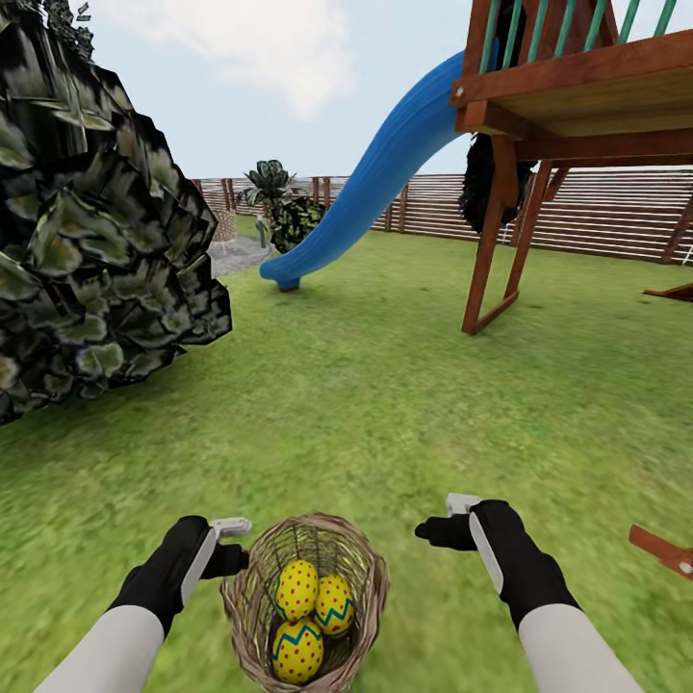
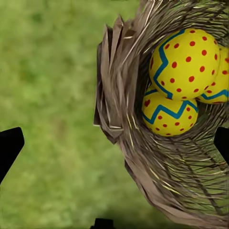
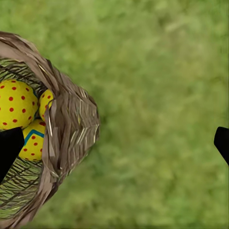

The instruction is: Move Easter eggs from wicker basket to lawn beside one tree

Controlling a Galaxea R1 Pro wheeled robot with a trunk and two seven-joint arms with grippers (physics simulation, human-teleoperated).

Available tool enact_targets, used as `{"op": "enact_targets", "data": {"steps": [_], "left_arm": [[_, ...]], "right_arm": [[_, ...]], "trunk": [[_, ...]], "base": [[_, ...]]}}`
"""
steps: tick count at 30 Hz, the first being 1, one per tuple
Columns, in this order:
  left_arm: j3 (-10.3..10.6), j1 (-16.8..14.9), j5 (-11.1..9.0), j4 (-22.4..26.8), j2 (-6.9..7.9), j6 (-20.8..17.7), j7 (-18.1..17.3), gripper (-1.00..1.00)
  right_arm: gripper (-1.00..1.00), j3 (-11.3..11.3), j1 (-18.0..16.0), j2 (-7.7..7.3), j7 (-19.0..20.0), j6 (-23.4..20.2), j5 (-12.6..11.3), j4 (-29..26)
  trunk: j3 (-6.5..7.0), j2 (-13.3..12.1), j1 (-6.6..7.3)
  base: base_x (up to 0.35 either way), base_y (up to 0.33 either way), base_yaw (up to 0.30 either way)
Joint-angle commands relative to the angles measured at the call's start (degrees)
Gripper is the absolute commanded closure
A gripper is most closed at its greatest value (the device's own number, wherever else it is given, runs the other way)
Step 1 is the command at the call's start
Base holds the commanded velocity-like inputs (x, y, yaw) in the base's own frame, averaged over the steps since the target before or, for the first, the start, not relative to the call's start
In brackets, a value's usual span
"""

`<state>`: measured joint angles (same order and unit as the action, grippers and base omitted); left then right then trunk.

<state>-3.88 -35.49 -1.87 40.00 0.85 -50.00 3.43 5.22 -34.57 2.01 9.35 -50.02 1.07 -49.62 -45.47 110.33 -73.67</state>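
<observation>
Three yellow, red-dotted, zigzag-banded Easter eggs (image 1: 310,616) lie clustered, touching, inside the brown open-weave wicker basket (image 1: 371,587), which stands on the green lawn (image 1: 385,385).

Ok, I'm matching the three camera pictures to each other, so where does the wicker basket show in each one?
Head view: the wicker basket sits at bottom centre, between the two grippers.
Left wrist view: it fills the right side.
Right wrist view: it sits at the left edge.
Shared landmark: the eggs inside it.

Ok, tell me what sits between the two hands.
In the head view, the wicker basket with three Easter eggs sits on the lawn between the left hand and right hand.
</observation>
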Motion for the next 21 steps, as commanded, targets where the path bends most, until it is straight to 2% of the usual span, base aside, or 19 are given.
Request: {"op": "enact_targets", "data": {"steps": [1,4,8,12,21], "left_arm": [[0.16,-0.02,-0.21,0.03,0.00,-0.18,0.25,-1.00],[2.53,-0.02,-0.28,-0.23,0.06,0.15,0.05,-1.00],[4.29,-0.02,-0.33,-0.31,0.14,0.29,-0.04,-1.00],[4.67,-0.02,-0.53,-0.23,0.49,0.35,-0.16,-1.00],[4.43,-0.02,-0.63,-0.20,0.77,0.43,-0.22,-1.00]], "right_arm": [[-1.00,0.23,-0.02,0.07,0.24,-0.24,0.14,-0.06],[-1.00,0.23,0.04,0.10,0.23,-0.18,0.21,-0.05],[-1.00,0.23,0.10,0.10,0.23,-0.11,0.24,-0.04],[-1.00,0.23,0.11,0.10,0.23,-0.01,0.26,-0.04],[-1.00,0.23,0.12,0.10,0.23,0.01,0.31,-0.04]], "trunk": [[-0.05,0.03,0.01],[-0.05,0.03,0.01],[-0.05,0.03,0.01],[-0.05,0.03,0.01],[-0.05,0.03,0.01]], "base": [[0.000,0.000,-0.010],[0.020,0.007,-0.004],[0.209,0.049,-0.001],[0.240,0.011,0.000],[0.035,0.001,0.000]]}}
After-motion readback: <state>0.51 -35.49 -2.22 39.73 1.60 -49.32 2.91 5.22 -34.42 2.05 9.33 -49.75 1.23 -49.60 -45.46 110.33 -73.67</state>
